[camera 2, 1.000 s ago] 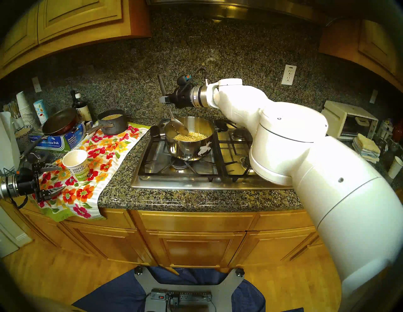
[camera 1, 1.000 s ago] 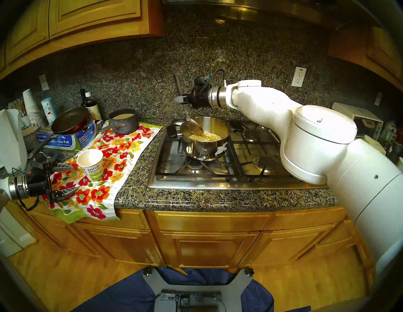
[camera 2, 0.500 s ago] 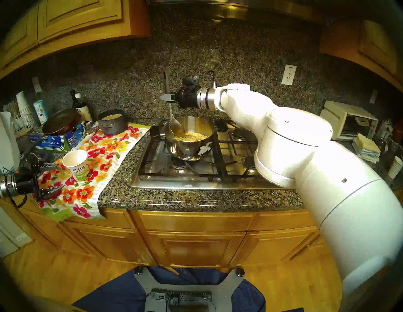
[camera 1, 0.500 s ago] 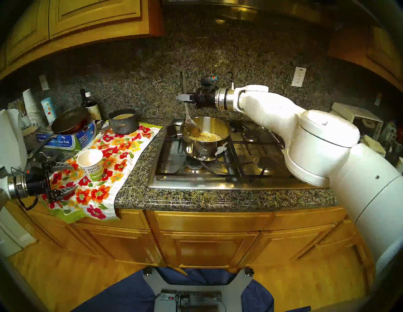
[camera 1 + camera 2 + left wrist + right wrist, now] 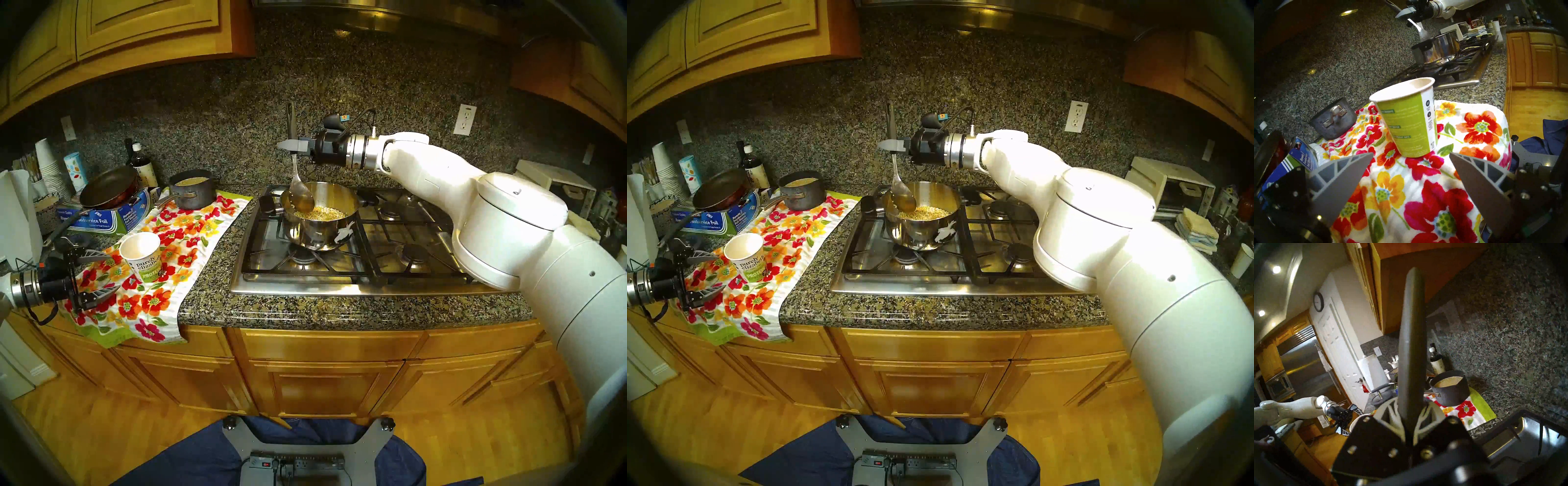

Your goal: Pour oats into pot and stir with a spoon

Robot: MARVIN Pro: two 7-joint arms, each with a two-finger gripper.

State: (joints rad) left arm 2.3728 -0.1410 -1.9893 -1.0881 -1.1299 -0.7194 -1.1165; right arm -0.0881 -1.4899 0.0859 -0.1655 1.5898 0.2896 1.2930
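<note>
The shiny steel pot (image 5: 320, 217) sits on the back-left burner of the stove (image 5: 339, 285), holding pale tan oats (image 5: 320, 213) heaped across its bottom. The right gripper (image 5: 292, 146) is clamped on the spoon (image 5: 300, 195) by its dark handle; the silver bowl hangs inside the pot's left side, just above the oats. Left on the floral towel (image 5: 190, 244), the white-and-green paper cup (image 5: 144, 256) stands upright, its inside looking bare. The left gripper (image 5: 101, 273), fingers spread apart, holds nothing beside it. Farther back, a dark grey pot (image 5: 193, 191) holds a tan mixture.

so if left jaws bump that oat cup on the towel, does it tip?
Likely. The paper oat cup looks empty inside, so probably light. It stands narrow end down on the soft, rumpled floral towel. Thin paper walls would probably dent under a firm squeeze.
</note>
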